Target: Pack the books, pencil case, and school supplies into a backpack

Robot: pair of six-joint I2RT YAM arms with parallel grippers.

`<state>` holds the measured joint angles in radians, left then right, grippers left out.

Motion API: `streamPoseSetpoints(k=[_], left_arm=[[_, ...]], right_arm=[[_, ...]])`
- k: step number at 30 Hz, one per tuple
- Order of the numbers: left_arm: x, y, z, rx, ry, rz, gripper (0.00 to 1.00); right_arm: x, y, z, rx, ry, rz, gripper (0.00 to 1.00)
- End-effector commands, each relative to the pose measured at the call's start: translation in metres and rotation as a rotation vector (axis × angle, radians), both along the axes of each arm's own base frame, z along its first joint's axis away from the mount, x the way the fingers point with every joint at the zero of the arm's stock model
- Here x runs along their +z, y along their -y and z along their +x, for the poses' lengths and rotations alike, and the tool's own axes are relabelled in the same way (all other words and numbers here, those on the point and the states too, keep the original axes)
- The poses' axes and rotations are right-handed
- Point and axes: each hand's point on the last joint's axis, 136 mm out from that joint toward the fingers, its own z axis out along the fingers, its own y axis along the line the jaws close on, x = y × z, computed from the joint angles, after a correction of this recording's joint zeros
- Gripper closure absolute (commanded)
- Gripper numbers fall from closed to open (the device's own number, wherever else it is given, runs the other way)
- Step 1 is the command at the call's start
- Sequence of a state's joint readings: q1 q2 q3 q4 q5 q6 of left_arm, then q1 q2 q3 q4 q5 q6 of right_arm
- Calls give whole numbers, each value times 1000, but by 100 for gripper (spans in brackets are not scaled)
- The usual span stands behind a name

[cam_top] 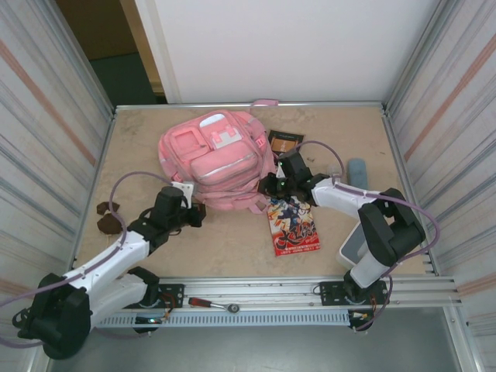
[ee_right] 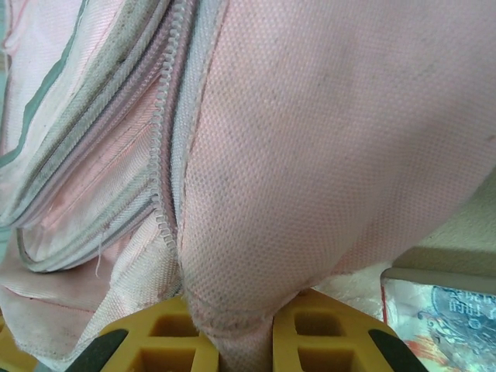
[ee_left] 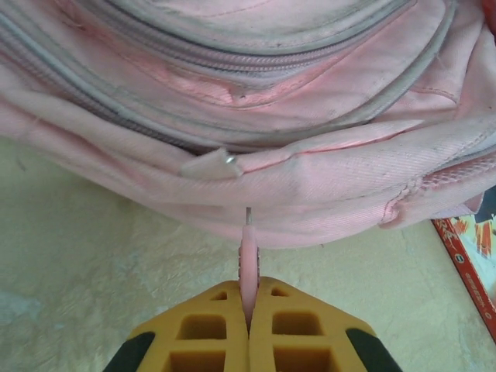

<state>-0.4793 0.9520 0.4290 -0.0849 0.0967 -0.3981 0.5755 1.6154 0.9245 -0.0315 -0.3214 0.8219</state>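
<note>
- Large soft pink fabric backpack (cam_top: pixel 217 159) lies flat on the beige table (cam_top: pixel 139 147), upper centre of the top view, front pockets up.
- Pink zip pull tab (ee_left: pixel 248 260) hangs off the backpack's lower edge and points straight down the left wrist frame into the left gripper (ee_left: pixel 249 288).
- Left gripper: yellow fingers (ee_left: pixel 209 325) pressed together, the tab pinched between them and nothing else held. In the top view it sits at the bag's lower left corner.
- Key relation: the grey zip track (ee_left: pixel 116 124) runs across the left wrist frame, left to right, in a shallow curve. The tab's long axis is square to it, so the pull probably has to go sideways along the track, not straight back.
- Right gripper (ee_right: pixel 232 314): nearly closed, clamping a fold of the pink fabric. In the top view it is at the bag's lower right edge, opposite the left one. It looks like a brace for the zip pull.
- Zip looks shut; nothing packed yet, I'd judge.
- Colourful red-and-blue cartoon-cover paperback (cam_top: pixel 294 226) lies just below right of the bag.
- Dark brown paperback with an orange-gold panel (cam_top: pixel 285 142) lies at the bag's upper right.
- Right arm is nearer to both.
</note>
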Motion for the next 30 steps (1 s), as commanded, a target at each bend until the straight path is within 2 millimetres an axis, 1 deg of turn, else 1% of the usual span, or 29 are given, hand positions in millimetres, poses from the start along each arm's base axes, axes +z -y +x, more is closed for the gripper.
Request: streamPoseSetpoints(k=[1,4,7,9,12,14,16,19,21,23,27,30], left_arm=[[4,-23,3,116,22,33,100],[13,-30,4,148,48,39,100],[28,-35,5,172,89,24,100],[41,-32,7,157,131,-4,100],[58,-21,11,103,197,-46,100],[55,-25,16,127,191,-22,100],[46,-36,21,181,147,15,100],[33,-50,28,258,90,15,100],[28,-55,29,286,79,11,100],[28,-57,29,295,91,3,100],[23,-70,32,337,79,34,100],[17,-88,39,400,64,39,100]], right_arm=[[34,1,14,23,91,1,96],[38,6,13,37,98,-41,96],[47,9,11,57,109,-50,96],[53,7,10,71,112,-38,96],[59,4,8,87,114,-12,96],[60,6,9,83,113,-7,96],[61,12,12,70,112,-2,96],[61,18,14,50,108,3,96],[61,20,15,39,106,9,96],[58,21,17,26,103,13,96],[55,16,16,44,104,37,96],[46,12,13,89,88,29,96]])
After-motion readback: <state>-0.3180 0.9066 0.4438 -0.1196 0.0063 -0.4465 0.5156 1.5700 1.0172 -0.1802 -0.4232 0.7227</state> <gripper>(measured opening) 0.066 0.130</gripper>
